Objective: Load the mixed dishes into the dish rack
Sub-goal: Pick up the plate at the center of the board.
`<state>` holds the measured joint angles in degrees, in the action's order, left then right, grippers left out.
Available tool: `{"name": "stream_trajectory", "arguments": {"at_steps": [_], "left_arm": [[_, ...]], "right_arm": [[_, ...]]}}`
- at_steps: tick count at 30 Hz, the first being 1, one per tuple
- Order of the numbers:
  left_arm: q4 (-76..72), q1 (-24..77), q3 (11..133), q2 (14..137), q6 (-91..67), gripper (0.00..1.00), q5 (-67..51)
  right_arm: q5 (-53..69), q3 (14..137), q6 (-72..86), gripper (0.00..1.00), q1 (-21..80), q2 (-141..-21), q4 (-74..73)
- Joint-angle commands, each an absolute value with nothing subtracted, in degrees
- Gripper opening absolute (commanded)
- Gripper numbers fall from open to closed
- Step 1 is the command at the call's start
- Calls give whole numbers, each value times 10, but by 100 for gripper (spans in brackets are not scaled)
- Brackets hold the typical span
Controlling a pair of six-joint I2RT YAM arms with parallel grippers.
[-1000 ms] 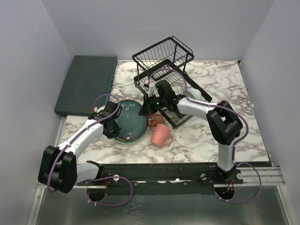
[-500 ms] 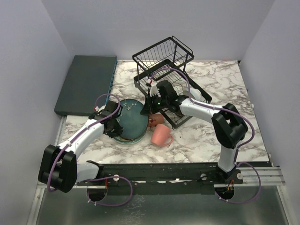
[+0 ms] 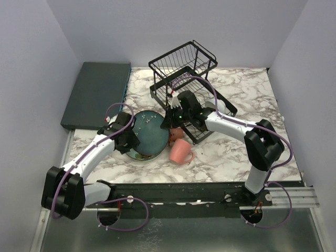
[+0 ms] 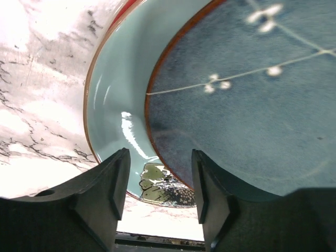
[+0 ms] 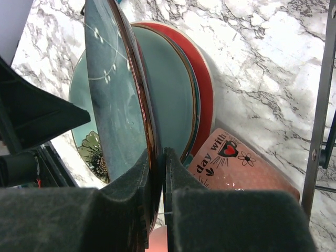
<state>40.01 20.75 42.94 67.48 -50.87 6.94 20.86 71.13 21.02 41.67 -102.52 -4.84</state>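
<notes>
The left gripper (image 4: 160, 176) has opened; its jaws stand apart around the low edge of the dark teal plate (image 3: 150, 136), which now tilts up off the plate stack (image 4: 118, 105). The right gripper (image 5: 157, 157) is clamped on its rim. Two pink mugs (image 3: 180, 152) lie near, before one dish rack (image 3: 184, 60).

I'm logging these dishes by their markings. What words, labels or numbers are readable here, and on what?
"day with" - on the side of the pink mug, right wrist view, next to a red heart and a small drawn flower; any further wording is out of sight.
Nothing else reads: the dark teal plate bears only a white sprig pattern, and the top view shows no legible text.
</notes>
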Motion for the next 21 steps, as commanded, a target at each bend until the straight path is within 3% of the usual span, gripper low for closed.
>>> {"name": "stream_trajectory", "arguments": {"at_steps": [1,21], "left_arm": [[403,207,459,640,-487,58,66],[411,207,506,574,-422,69,45]], "right_arm": [[180,718,196,0,421,-973,-41],[122,734,182,0,421,-873,-91]]}}
